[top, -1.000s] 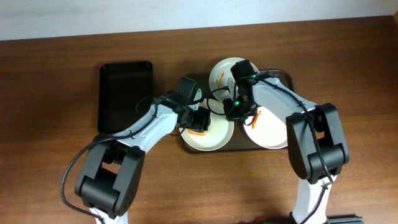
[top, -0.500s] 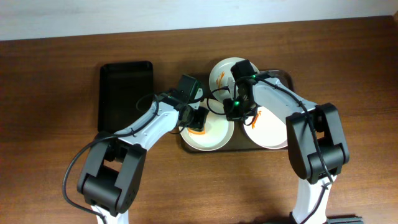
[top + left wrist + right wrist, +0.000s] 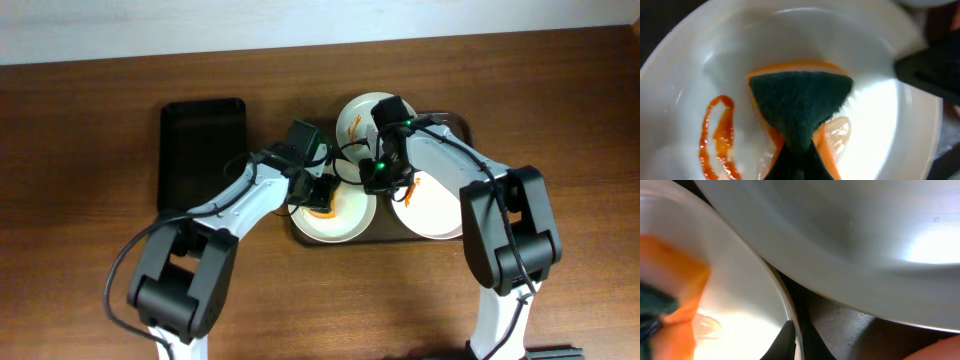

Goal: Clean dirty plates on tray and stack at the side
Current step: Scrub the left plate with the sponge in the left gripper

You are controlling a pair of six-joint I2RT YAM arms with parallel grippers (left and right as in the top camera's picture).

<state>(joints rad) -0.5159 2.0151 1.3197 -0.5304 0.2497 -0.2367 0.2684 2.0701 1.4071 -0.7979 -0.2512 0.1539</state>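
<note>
Green sponge (image 3: 799, 105) on plate (image 3: 875, 125), fanning from left tool (image 3: 792, 167)

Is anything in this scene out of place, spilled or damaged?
Nothing looks spilled or broken. A red sauce squiggle lies on the white plate beside the sponge, which the left gripper pinches folded; that is the expected mess. The rear plate pokes over the tray's back edge.
</note>
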